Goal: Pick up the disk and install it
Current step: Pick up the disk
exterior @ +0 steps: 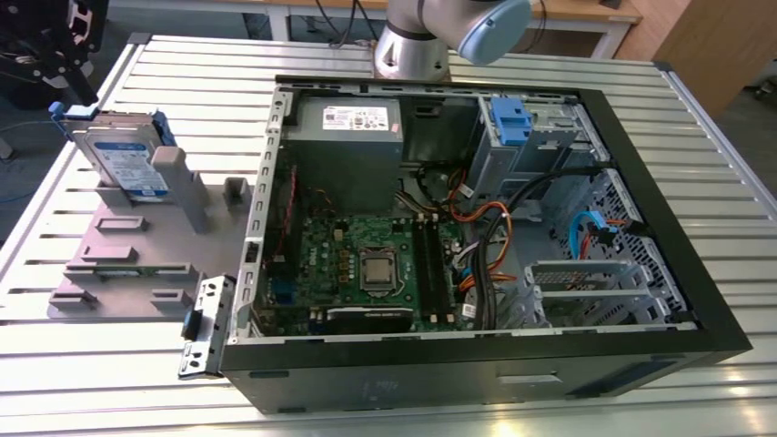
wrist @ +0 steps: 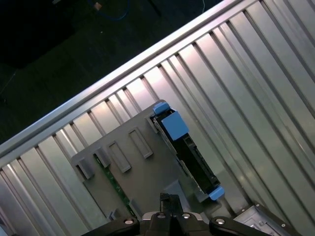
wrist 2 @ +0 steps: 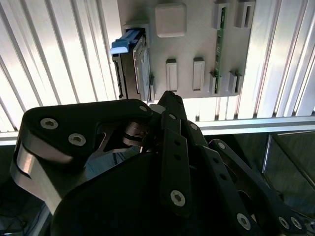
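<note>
Where blue plastic frames it, the flat disk (exterior: 123,157) looks silver.

disk (wrist 2: 133,69) on edge in grey holder (wrist 2: 197,44), slatted table (wrist 2: 59,59), black gripper (wrist 2: 168,99) in foreground

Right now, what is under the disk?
The disk stands on its edge in a slot of the grey holder, which lies on the slatted table. The slot walls cover its lower edge.
</note>
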`<act>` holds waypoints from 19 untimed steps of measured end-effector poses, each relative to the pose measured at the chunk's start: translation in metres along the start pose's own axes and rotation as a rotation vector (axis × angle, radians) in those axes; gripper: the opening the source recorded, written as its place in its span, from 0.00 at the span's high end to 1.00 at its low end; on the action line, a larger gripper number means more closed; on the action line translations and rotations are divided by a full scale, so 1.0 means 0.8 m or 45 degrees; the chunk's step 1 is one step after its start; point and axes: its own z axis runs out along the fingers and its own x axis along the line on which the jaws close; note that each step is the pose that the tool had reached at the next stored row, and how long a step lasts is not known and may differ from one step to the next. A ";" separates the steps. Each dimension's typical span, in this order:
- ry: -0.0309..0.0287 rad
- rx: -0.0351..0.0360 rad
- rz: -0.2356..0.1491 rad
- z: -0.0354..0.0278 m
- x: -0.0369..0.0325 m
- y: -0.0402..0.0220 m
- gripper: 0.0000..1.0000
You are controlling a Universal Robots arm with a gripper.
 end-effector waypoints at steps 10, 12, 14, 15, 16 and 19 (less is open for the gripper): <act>0.0003 -0.0004 -0.020 0.0000 0.0000 0.0000 0.89; 0.0003 -0.0005 -0.024 0.0000 0.0000 0.0000 0.89; 0.0004 -0.0006 -0.028 0.0000 0.0000 0.0000 0.89; 0.0004 -0.0007 -0.030 0.0000 0.0000 0.0000 0.89; 0.0005 -0.0007 -0.032 0.0000 0.0000 0.0000 0.89; 0.0006 -0.0008 -0.037 0.0000 0.0000 0.0000 0.89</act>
